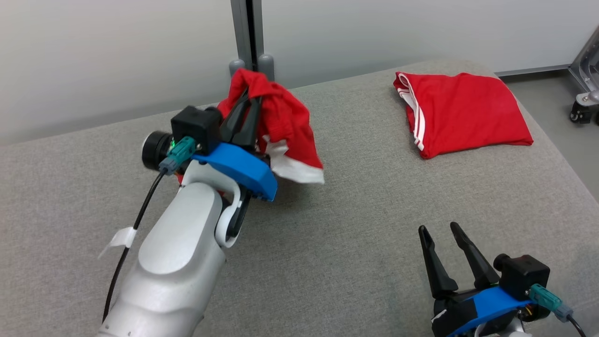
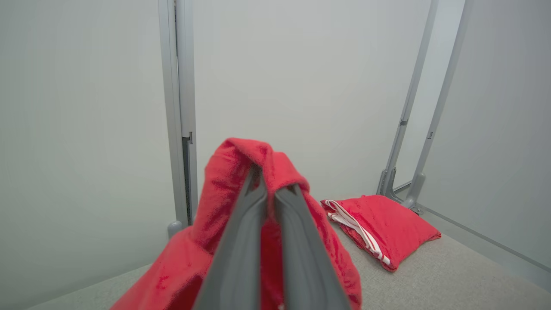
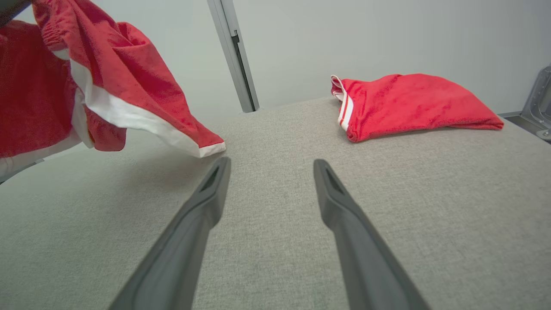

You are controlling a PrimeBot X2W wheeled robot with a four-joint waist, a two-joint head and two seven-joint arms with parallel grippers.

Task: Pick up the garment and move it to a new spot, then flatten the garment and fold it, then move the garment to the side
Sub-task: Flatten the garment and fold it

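Reaching the pale left forearm [image 1: 178,262] up and forward from the lower left of the head view. Holding the left tool [image 1: 250,100] aloft, pressing its two dark fingers nearly together and pinching the red garment [image 1: 285,121] between them. Keeping the right tool [image 1: 440,228] low at the lower right, pointing its fingers up the view, spreading them apart, gripping nothing.
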